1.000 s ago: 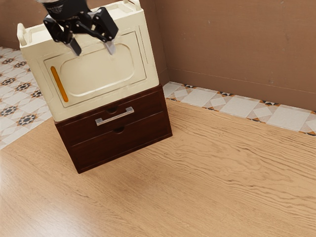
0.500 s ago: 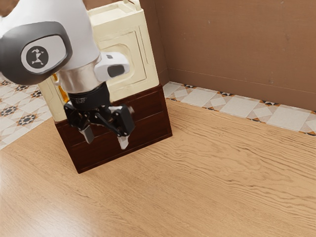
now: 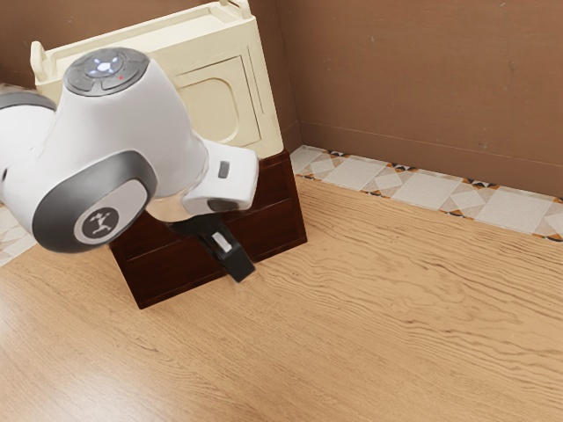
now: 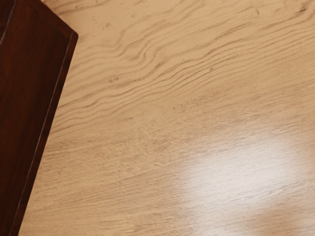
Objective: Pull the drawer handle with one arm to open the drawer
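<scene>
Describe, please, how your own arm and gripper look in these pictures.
My arm is white and rounded, with dark grey caps; one carries a round emblem, another shows bluish-white lights and a small red dot. My gripper is black, with a pale patch.

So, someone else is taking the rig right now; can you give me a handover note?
Gripper: down in front of the dark wooden drawer cabinet; I can't tell whether it is open or shut, or has the handle.
Job's things: the upper drawer is partly covered by the arm; the lower drawer is below it. A cream box stands on the cabinet.
Done: no opening is visible.
Left: confirm the grip on the handle, then pull.
</scene>
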Available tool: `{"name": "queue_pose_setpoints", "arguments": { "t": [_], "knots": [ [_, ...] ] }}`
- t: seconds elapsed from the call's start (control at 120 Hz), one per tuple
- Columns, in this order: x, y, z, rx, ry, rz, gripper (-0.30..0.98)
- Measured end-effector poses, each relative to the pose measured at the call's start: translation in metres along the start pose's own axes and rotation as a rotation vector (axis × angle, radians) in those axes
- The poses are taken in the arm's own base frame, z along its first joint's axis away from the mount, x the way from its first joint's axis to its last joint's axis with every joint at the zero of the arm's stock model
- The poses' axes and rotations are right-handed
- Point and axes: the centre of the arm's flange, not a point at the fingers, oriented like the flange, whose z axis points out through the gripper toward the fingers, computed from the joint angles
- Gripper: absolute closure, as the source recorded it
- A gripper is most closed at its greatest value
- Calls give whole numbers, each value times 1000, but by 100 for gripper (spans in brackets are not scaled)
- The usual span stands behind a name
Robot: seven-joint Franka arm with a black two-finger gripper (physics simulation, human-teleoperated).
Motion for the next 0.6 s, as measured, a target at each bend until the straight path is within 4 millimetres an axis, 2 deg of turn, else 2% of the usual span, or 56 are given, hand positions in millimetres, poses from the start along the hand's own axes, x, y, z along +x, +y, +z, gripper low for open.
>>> {"name": "queue_pose_setpoints", "arguments": {
  "t": [0.25, 0.45, 0.6],
  "knots": [
    [-9, -18, 10, 36, 7, 163, 0],
    [-11, -23, 19, 28, -24, 202, 0],
    [-16, -37, 35, 10, -62, 167, 0]
  ]
}}
